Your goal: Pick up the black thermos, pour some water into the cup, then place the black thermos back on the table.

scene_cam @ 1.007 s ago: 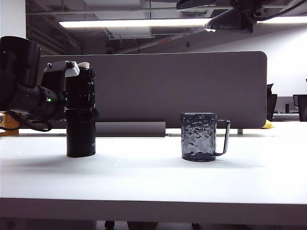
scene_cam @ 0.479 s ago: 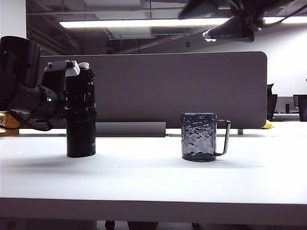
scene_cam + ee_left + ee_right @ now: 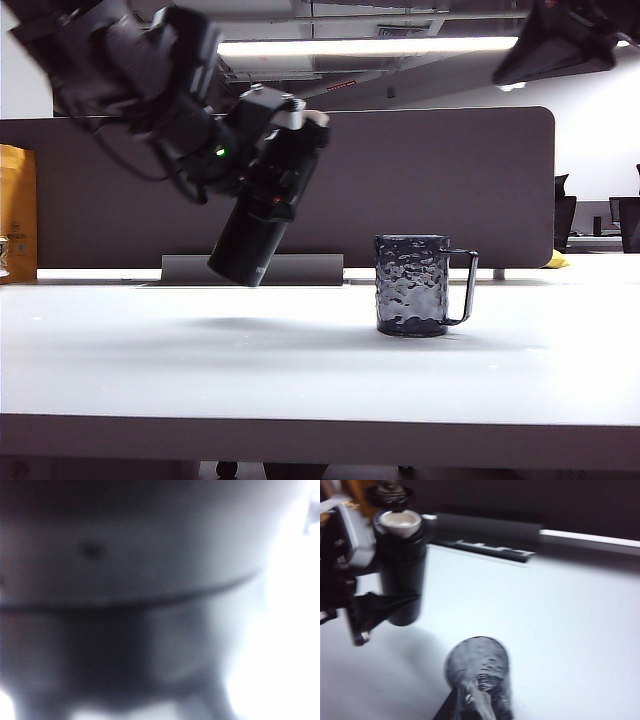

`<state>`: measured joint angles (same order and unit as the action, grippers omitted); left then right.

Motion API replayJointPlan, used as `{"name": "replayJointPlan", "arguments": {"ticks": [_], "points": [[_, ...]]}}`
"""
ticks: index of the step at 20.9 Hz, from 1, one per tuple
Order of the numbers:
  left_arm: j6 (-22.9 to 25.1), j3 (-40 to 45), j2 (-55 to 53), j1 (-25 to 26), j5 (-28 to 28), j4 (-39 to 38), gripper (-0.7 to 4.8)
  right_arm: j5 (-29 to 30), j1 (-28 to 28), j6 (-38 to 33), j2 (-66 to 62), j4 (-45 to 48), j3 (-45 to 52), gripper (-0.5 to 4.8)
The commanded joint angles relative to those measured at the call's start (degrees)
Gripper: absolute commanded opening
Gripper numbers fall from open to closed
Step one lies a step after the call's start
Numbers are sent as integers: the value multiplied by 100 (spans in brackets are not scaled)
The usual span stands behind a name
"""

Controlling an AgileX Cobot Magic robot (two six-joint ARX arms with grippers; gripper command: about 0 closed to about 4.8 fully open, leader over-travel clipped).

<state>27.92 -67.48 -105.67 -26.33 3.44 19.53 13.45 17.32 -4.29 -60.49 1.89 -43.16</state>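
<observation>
Thermos status: the tall matte-black cylindrical thermos (image 3: 250, 240) with the pale beige spout is now off the wide white table (image 3: 300, 370), whereas half a second ago it stood upright on the left part of the surface. The left gripper (image 3: 275, 165) is clamped around the upper body of the flask and carries it tilted, spout end raised toward the right, base hanging low toward the left, clear of the surface. The flask has also travelled toward the middle and now sits near, but still apart from, the short translucent smoky-grey dimpled cup (image 3: 412, 285), which remains upright on the table with its squared loop handle on the right. The left wrist view is too blurred to add detail. The right wrist view shows the thermos (image 3: 400, 575) in the left gripper (image 3: 372, 575), beside and above the cup (image 3: 480, 672). The right gripper is fully closed and holds nothing that can be seen; its arm hangs high at the upper right of the exterior view. Pick-up appears complete; the spout is judged not yet over the cup rim, so pouring remains.
</observation>
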Motion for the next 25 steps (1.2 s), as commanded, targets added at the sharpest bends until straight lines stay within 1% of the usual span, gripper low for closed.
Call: {"name": "replayJointPlan", "arguments": {"ticks": [1, 2, 4, 5, 7, 8, 10, 11, 12, 13, 14, 15, 16, 18, 20, 21, 23, 25], "points": [[1663, -568, -50, -382, 601, 317, -6, 70, -87, 645, -68, -289, -197, -6], [2153, -739, -229, -476, 817, 317, -6, 70, -87, 774, -177, -444, -289, -6], [3257, -903, -581, -636, 1084, 334, -6, 173, -87, 776, -472, -553, -380, -6], [3672, -911, -728, -704, 1182, 330, -6, 236, -87, 776, -614, -560, -382, -6], [4238, -911, -859, -743, 1416, 343, -6, 232, -87, 798, -732, -557, -382, -6], [4446, -911, -879, -737, 1451, 378, -6, 234, -87, 905, -756, -553, -382, -6], [4459, -911, -876, -739, 1456, 726, -6, 234, -87, 929, -804, -511, -382, -6], [4636, -911, -879, -739, 1443, 925, -6, 234, -87, 929, -817, -505, -382, -6], [4970, -911, -879, -739, 1405, 1091, -6, 232, -87, 953, -824, -507, -382, -6], [5449, -911, -876, -739, 1104, 1248, -6, 225, -87, 1080, -824, -514, -382, -6], [5810, -914, -876, -726, 673, 1521, -6, 168, -87, 1209, -826, -509, -382, -6], [5880, -914, -876, -704, 616, 1705, -6, 175, -87, 1207, -826, -511, -382, -6], [5991, -914, -876, -680, 422, 1746, -6, 188, -87, 1207, -826, -518, -382, -6], [6555, -914, -879, -680, 131, 1740, -6, 190, -87, 1207, -826, -527, -382, -6], [7200, -914, -879, -675, 15, 1781, -6, 190, -87, 1207, -826, -544, -382, -6], [7322, -914, -876, -625, 13, 1827, -6, 192, -87, 1207, -826, -560, -382, -6], [7324, -914, -879, -597, 22, 1856, -6, 247, -87, 1207, -826, -654, -380, -6], [7458, -916, -879, -597, 28, 1954, -6, 457, -85, 1204, -826, -726, -380, -6]]}}
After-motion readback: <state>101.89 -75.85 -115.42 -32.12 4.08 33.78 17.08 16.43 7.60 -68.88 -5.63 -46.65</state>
